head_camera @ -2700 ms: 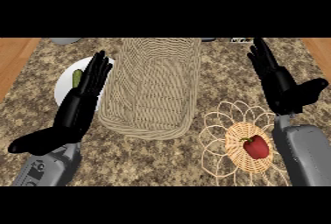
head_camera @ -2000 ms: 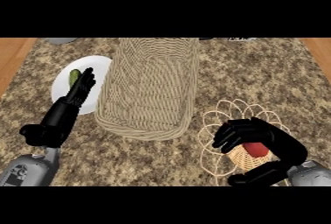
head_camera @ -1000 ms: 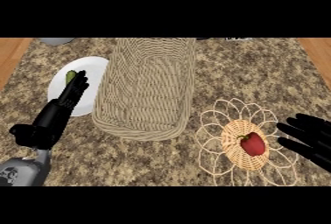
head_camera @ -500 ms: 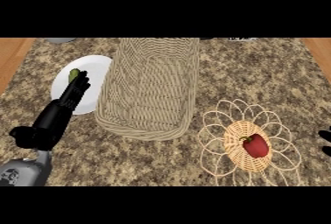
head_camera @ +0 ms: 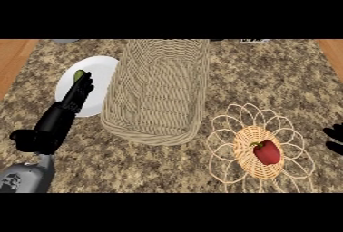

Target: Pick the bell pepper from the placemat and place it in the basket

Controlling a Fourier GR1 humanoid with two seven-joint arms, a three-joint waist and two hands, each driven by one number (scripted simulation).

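A red bell pepper (head_camera: pixel 267 152) lies on the woven centre of a flower-shaped wicker placemat (head_camera: pixel 227 136) at the lower right. A tall wicker basket (head_camera: pixel 159 90) stands in the middle of the counter, to the upper left of the placemat. My left hand (head_camera: pixel 64 115) rests at the left with straight fingers pointing up over a white plate. Only fingertips of my right hand (head_camera: pixel 334 139) show at the right edge, clear of the pepper.
A white plate (head_camera: pixel 100 74) with a green vegetable (head_camera: pixel 80 75) sits left of the basket, partly behind my left hand. Wooden strips border the speckled stone counter (head_camera: pixel 268 77) at both far sides.
My right hand hovered over the pepper, then drew back to the right until only its fingertips remain in view. The pepper stayed on the placemat. The left hand lowered and now holds still.
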